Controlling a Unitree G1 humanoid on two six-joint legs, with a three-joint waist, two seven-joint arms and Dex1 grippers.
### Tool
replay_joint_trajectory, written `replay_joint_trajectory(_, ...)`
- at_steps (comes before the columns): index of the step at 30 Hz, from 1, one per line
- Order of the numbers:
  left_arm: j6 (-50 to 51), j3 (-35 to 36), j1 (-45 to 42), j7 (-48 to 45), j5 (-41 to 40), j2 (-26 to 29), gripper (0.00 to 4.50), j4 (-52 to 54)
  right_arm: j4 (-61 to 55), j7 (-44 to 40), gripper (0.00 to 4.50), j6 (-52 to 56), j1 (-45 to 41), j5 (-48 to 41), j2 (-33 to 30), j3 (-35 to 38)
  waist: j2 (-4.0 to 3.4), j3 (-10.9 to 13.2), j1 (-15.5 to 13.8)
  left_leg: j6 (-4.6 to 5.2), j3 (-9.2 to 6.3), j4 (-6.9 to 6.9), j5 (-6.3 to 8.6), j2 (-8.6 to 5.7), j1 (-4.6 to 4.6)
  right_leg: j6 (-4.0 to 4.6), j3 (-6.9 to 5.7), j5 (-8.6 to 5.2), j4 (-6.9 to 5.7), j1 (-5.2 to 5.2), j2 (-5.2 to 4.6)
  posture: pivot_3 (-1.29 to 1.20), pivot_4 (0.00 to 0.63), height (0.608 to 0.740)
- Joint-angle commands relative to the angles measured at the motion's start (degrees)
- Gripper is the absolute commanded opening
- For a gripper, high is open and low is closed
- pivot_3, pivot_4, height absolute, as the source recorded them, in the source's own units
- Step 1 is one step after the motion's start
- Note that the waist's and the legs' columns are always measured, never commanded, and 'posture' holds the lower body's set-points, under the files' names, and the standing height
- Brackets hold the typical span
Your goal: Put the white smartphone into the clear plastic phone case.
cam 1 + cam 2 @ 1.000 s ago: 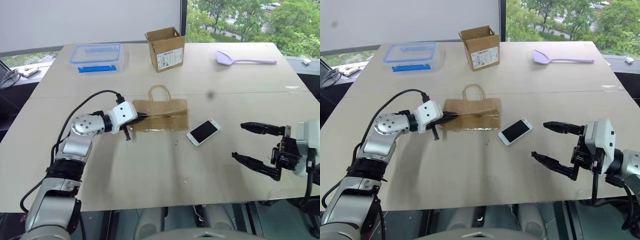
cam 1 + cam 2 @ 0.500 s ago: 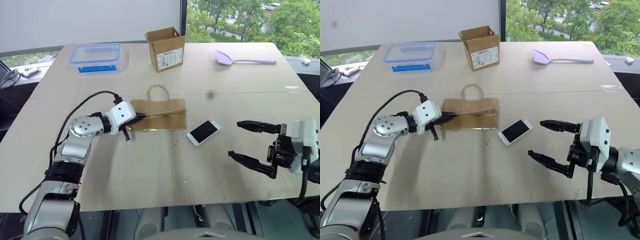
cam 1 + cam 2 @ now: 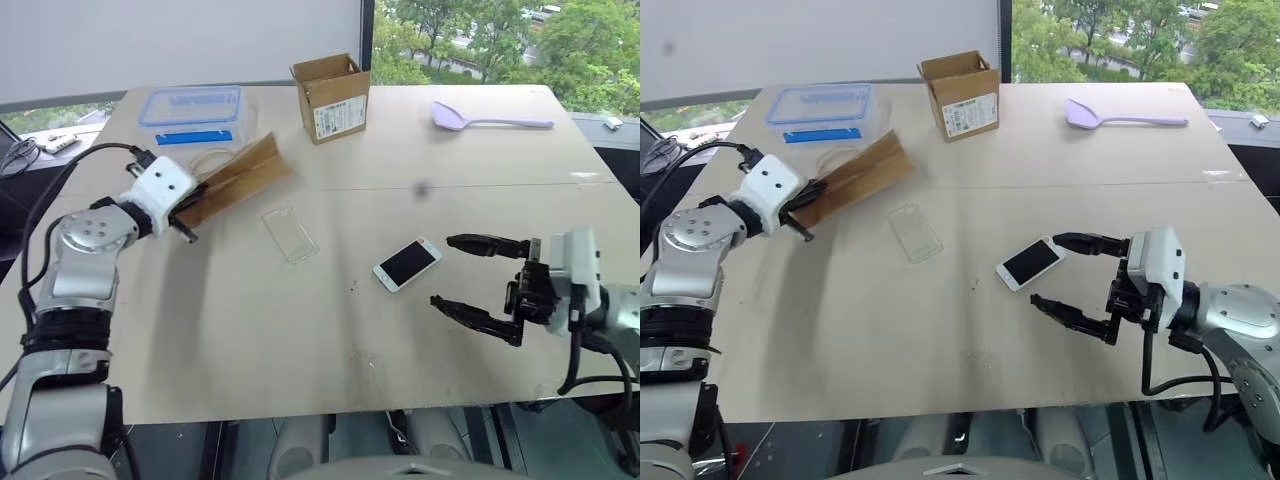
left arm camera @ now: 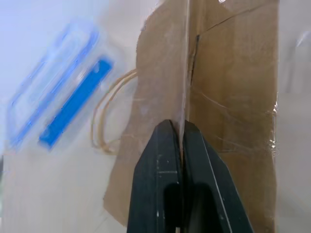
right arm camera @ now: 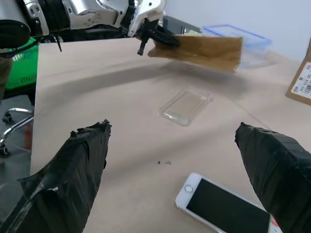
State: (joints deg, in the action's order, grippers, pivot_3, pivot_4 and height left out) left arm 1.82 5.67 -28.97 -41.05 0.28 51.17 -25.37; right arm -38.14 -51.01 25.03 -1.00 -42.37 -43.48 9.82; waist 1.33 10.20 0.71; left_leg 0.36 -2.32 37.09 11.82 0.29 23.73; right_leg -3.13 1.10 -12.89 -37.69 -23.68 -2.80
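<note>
We take the clear plastic phone case [image 3: 290,234] as our landmark: it lies flat and bare on the surface [image 3: 300,340], with nothing on or in it. Our left hand [image 3: 186,207] is off to the left of the case and lifted above the surface, its fingers pressed together on one edge of a flat brown paper bag [image 3: 232,180], which hangs tilted in the air between the case and a clear box with a blue-rimmed lid [image 3: 190,108] farther back. The white smartphone [image 3: 407,263] lies screen up to the right of the case and a little nearer to us, apart from it. Our right hand [image 3: 468,276] is just beyond the phone on that same side, fingers spread wide, one reaching toward the phone's far end and the other lower and nearer to us; neither touches it.

We judge that the case is now exposed and the step in hand is reaching for the phone. The next move calls for the right hand to straddle the phone's long sides, close on it, lift it and carry it left over the case, aligned with the shell's long axis. The bag should be set down well away from the case.
</note>
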Motion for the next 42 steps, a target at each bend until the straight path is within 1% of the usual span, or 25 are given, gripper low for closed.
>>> replay_joint_trajectory(1, 1.8, 1.5, -0.2, 1.0, 0.2, 1.2, 0.03, -1.2, -0.3, 0.5, 4.50, -1.6, -1.9, 1.3, 1.3, -1.8, 0.01, 0.0, -0.2, 0.00, -0.01, 0.00, 0.00, 0.00, 0.01, 0.00, -0.01, 0.00, 0.00, -0.01, 0.00, 0.00, 0.150, 0.740)
replay_joint_trajectory(5, -0.8, 0.3, -1.3, 3.0, 2.4, 1.0, 0.03, -4.4, 0.6, 1.5, 4.50, -2.7, -2.9, 4.5, 2.5, -3.3, 0.03, 0.0, -0.3, 0.00, -0.04, 0.01, 0.00, 0.00, 0.03, 0.02, -0.05, 0.01, 0.00, 0.00, 0.00, 0.00, 0.150, 0.740)
replay_joint_trajectory(10, -0.5, 0.1, -5.6, 9.9, 6.0, 1.7, 0.03, -11.7, 0.3, 2.7, 4.50, -3.3, -2.8, 5.9, 3.6, -3.4, 0.04, 0.0, -0.2, 0.00, -0.05, 0.00, 0.00, -0.01, 0.03, -0.01, -0.06, 0.05, -0.01, -0.01, 0.00, 0.00, 0.150, 0.740)
replay_joint_trajectory(12, 0.1, 0.2, -7.0, 9.5, 5.7, 1.8, 0.03, -13.3, 0.3, 3.0, 4.50, -3.5, -3.0, 6.2, 4.1, -3.6, 0.05, 0.0, -0.2, 0.00, -0.04, 0.00, 0.00, -0.02, 0.02, -0.11, -0.06, 0.10, -0.03, -0.01, 0.01, 0.00, 0.150, 0.740)
replay_joint_trajectory(14, 0.7, 0.9, -7.1, 8.4, 4.1, 1.3, 0.56, -12.8, 0.5, 3.1, 4.50, -3.7, -3.2, 6.5, 4.4, -3.8, 0.05, 0.0, -0.1, 0.00, -0.02, 0.00, 0.00, -0.02, 0.03, -0.11, -0.06, 0.10, -0.02, -0.01, 0.00, 0.00, 0.150, 0.740)
replay_joint_trajectory(16, 0.8, 2.9, -6.8, 5.7, 0.1, 0.1, 1.18, -10.6, 0.7, 3.2, 4.50, -3.9, -3.3, 6.7, 4.7, -3.7, 0.05, 0.0, -0.1, 0.00, -0.01, 0.00, 0.00, -0.02, 0.03, -0.08, -0.05, 0.12, -0.01, -0.01, -0.01, 0.00, 0.150, 0.740)
replay_joint_trajectory(18, 3.3, 5.6, -5.7, -1.8, -7.9, -1.6, 2.17, -5.3, 0.8, 3.2, 4.50, -3.9, -3.2, 6.6, 4.8, -3.5, 0.06, 0.0, -0.1, 0.00, -0.02, 0.00, 0.00, -0.01, 0.03, 0.02, -0.05, 0.17, -0.01, -0.01, -0.02, 0.00, 0.150, 0.740)
replay_joint_trajectory(19, 5.3, 6.4, -4.5, -6.9, -12.1, -1.9, 2.48, -1.8, 0.9, 3.3, 4.50, -3.9, -3.1, 6.7, 4.7, -3.4, 0.06, 0.0, -0.2, 0.00, -0.02, 0.00, 0.00, -0.01, 0.04, 0.07, -0.05, 0.20, -0.01, -0.01, -0.02, 0.00, 0.150, 0.740)
replay_joint_trajectory(21, 10.4, 6.5, -1.2, -18.6, -19.8, -0.4, 2.48, 5.8, 1.5, 3.1, 4.50, -4.0, -3.0, 6.9, 4.6, -3.2, 0.07, 0.0, 0.0, -0.01, -0.03, 0.01, 0.00, 0.01, 0.05, 0.24, -0.07, 0.12, -0.01, -0.01, -0.06, 0.00, 0.150, 0.740)
replay_joint_trajectory(23, 17.1, 5.6, 0.4, -27.3, -24.9, 1.7, 2.48, 10.1, 2.0, 2.8, 4.50, -4.2, -3.0, 7.1, 4.5, -3.2, 0.06, 0.0, 0.2, -0.01, 0.03, -0.01, 0.00, 0.01, 0.03, 0.32, -0.01, 0.08, -0.01, -0.01, -0.08, 0.00, 0.150, 0.740)
replay_joint_trajectory(25, 19.0, 2.9, 1.0, -34.5, -25.8, 3.8, 2.48, 11.5, 2.6, 2.4, 4.50, -4.4, -3.0, 7.4, 4.4, -3.4, 0.05, 0.0, 0.3, 0.00, 0.03, -0.03, 0.00, 0.02, 0.00, 0.33, 0.00, 0.07, -0.02, -0.03, -0.05, 0.00, 0.150, 0.740)
replay_joint_trajectory(27, 18.0, -0.6, -0.9, -39.6, -23.9, 4.8, 2.48, 9.4, 2.8, 2.0, 4.50, -4.7, -2.9, 7.8, 4.3, -3.5, 0.03, 0.0, 0.2, 0.00, 0.03, -0.04, 0.00, 0.02, -0.04, 0.32, 0.00, 0.05, -0.04, -0.03, 0.00, 0.00, 0.150, 0.740)
replay_joint_trajectory(30, 10.5, -7.5, -8.5, -46.3, -17.3, 4.0, 2.48, -0.3, 2.1, 1.5, 4.50, -4.9, -1.5, 8.2, 3.6, -2.8, 0.03, 0.0, -0.4, 0.00, -0.01, -0.01, 0.00, 0.00, -0.01, 0.15, -0.07, -0.06, -0.05, -0.01, 0.04, 0.00, 0.150, 0.740)
replay_joint_trajectory(33, 0.9, -13.1, -16.7, -50.6, -11.5, 1.0, 2.48, -11.1, 0.9, 1.8, 4.50, -5.4, 1.0, 9.0, 3.2, -1.9, 0.06, 0.0, -1.0, 0.01, 0.07, 0.06, 0.00, -0.06, 0.08, 0.13, -0.09, -0.07, -0.01, -0.01, 0.03, 0.00, 0.150, 0.740)
replay_joint_trajectory(36, -6.2, -19.4, -22.5, -51.5, -9.4, -1.3, 2.48, -18.8, -0.7, 3.1, 4.50, -5.9, 3.5, 9.8, 3.5, -1.5, 0.07, 0.0, -1.4, 0.02, 0.15, 0.08, 0.01, -0.12, 0.12, 0.15, -0.02, -0.05, 0.03, -0.01, 0.02, 0.00, 0.150, 0.740)
replay_joint_trajectory(40, -17.8, -25.0, -27.5, -51.5, -5.2, -5.3, 2.48, -28.3, -3.4, 4.8, 4.50, -5.9, 6.5, 10.4, 4.1, -1.6, 0.08, 0.0, -1.1, 0.11, 0.19, 0.06, 0.06, -0.10, 0.12, 0.13, 0.00, -0.05, 0.03, -0.03, 0.03, 0.00, 0.150, 0.740)
replay_joint_trajectory(42, -21.5, -27.0, -29.5, -51.5, -3.6, -7.3, 2.48, -32.2, -4.5, 5.6, 4.50, -5.9, 7.7, 10.9, 4.2, -1.5, 0.09, 0.1, -1.1, 0.12, 0.19, 0.06, 0.07, -0.09, 0.12, 0.11, 0.00, -0.05, 0.02, -0.03, 0.04, 0.00, 0.150, 0.740)
